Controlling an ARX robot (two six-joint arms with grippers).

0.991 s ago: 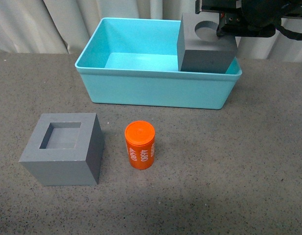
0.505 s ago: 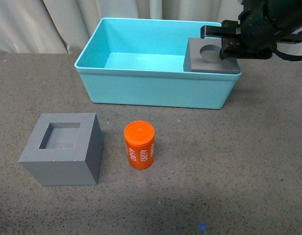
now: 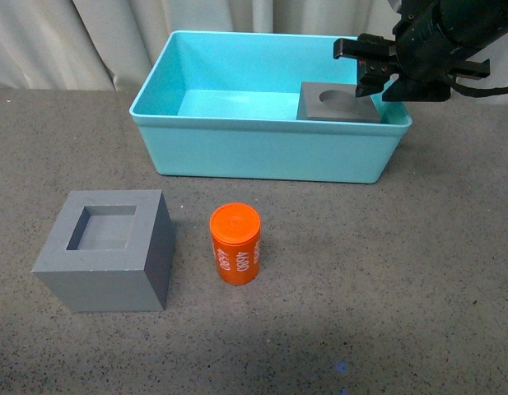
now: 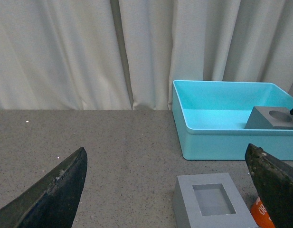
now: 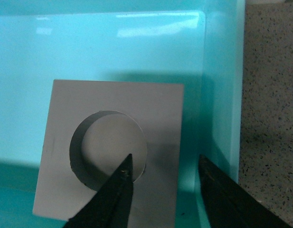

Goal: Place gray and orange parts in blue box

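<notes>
Front view: pinch likely rigid, light orange plastic cylinder (image 3: 235,244), near turquoise plastic box (image 3: 270,152), across smooth sides, with left gripper (image 4: 165,148) and right gripper (image 5: 165,157) spread.

A few seconds ago my right claw (image 5: 164,160) held the matte gray cube with the round recess (image 3: 340,103) over the right end of the large turquoise plastic bin (image 3: 262,152). Since then I have lowered it, and the cube now sits down inside, only its top showing above the rim. My claw has let go and lifted off it, fingers apart. The bin has shifted slightly rightward.
</notes>
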